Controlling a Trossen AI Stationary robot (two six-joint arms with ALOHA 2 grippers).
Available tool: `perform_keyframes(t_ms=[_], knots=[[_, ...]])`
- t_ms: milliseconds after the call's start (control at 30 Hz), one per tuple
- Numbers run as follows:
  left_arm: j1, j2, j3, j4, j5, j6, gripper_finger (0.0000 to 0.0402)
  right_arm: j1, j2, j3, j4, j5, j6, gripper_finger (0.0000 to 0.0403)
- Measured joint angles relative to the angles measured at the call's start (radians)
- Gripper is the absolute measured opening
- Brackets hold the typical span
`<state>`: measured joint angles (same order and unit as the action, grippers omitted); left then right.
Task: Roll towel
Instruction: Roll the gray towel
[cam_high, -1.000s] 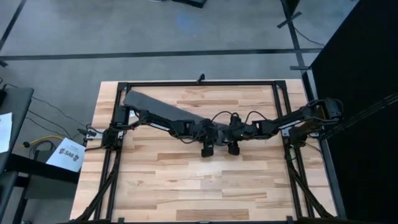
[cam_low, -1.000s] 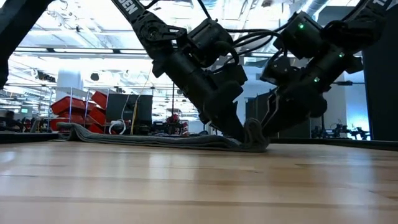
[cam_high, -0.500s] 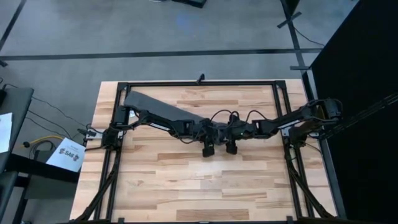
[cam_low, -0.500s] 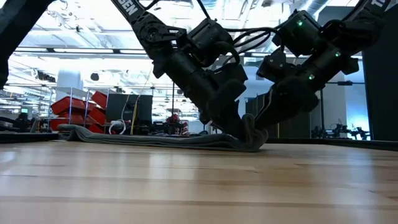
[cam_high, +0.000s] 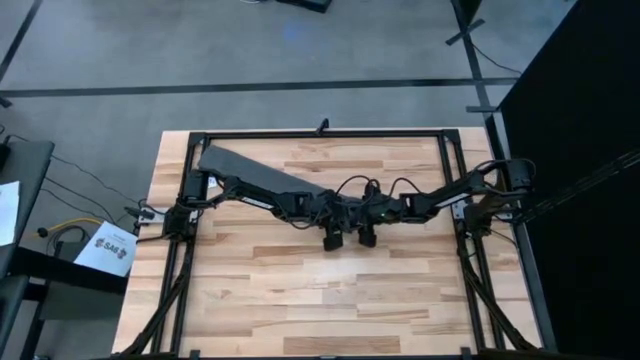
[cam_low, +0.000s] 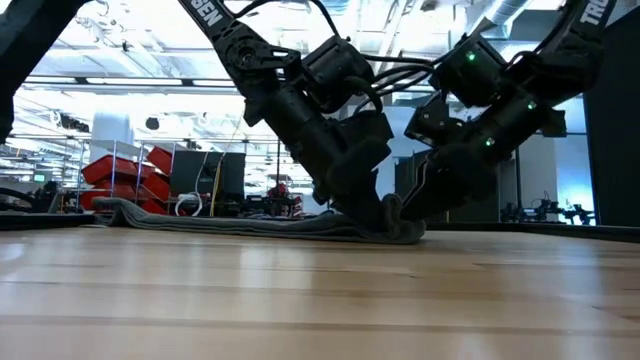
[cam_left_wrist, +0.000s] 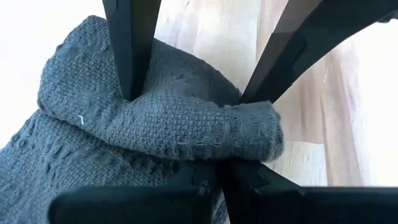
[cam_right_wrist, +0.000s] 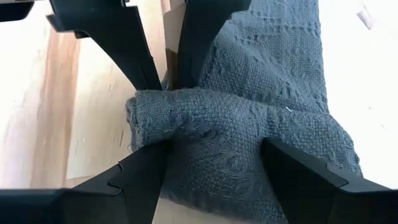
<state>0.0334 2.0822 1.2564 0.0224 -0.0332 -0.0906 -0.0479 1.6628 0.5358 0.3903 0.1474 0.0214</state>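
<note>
The dark grey towel (cam_high: 250, 172) lies as a flat strip slanting from the table's far left corner to its middle. Its middle end is folded over into a low hump (cam_low: 393, 222) that rests on the wood. Both grippers meet at that hump. My left gripper (cam_left_wrist: 217, 177) comes in from the left and is shut on the cloth. My right gripper (cam_right_wrist: 211, 155) comes in from the right, with its fingers spread on either side of the hump and the cloth filling the gap. In the low view the two grippers (cam_low: 375, 212) (cam_low: 408, 210) hide the hump's far side. My left gripper pinches the towel's folded-over end (cam_right_wrist: 163, 93) between its two nearly closed fingers. It slants down from the table's left. The fold bulges over the fingertips (cam_left_wrist: 214, 158) and rests on the table; how many layers it holds I cannot tell. My right gripper has the folded hump (cam_right_wrist: 211, 124) between its two fingers (cam_right_wrist: 152, 158), which press into the cloth on both sides. The fingers slant down from the table's right and lie across the fold. The hump sits on the table, and the rest of the towel lies flat behind it.
A black frame (cam_high: 320, 133) runs around the wooden table (cam_high: 330, 290). The near half of the table is bare wood. A white paper sheet (cam_high: 108, 247) lies off the table's left edge. Shelves and equipment stand in the room behind.
My right gripper has moved a little toward the table's left, closer to my left gripper. The towel's folded end has shifted left with it and curled further over. The flat strip has stayed where it was.
</note>
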Motion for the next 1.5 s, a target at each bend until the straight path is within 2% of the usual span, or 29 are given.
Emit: perform_keyframes(t_ms=[167,533,767,1100,1233,1500], knots=[[0.004,-0.005,0.001,-0.039,0.0,0.018,0.0006,0.0,0.053,0.002,0.049,0.001,0.018,0.0255],[0.011,-0.085,0.005,-0.189,-0.015,0.041,0.0006,-0.001,0.06,0.003,0.046,0.007,0.033,0.0255],[-0.001,-0.117,0.004,-0.274,-0.044,-0.036,0.0006,-0.001,0.06,0.0,0.052,0.007,0.028,0.0255],[-0.061,-0.017,0.002,-0.111,-0.083,-0.121,0.0006,-0.001,0.042,0.002,0.066,0.008,0.022,0.0255],[-0.075,-0.006,0.003,-0.086,-0.13,-0.142,0.0006,-0.001,0.041,0.002,0.065,0.011,0.022,0.0255],[-0.105,-0.002,0.002,-0.05,-0.144,-0.117,0.0006,-0.001,0.041,0.002,0.078,0.011,0.022,0.0255]])
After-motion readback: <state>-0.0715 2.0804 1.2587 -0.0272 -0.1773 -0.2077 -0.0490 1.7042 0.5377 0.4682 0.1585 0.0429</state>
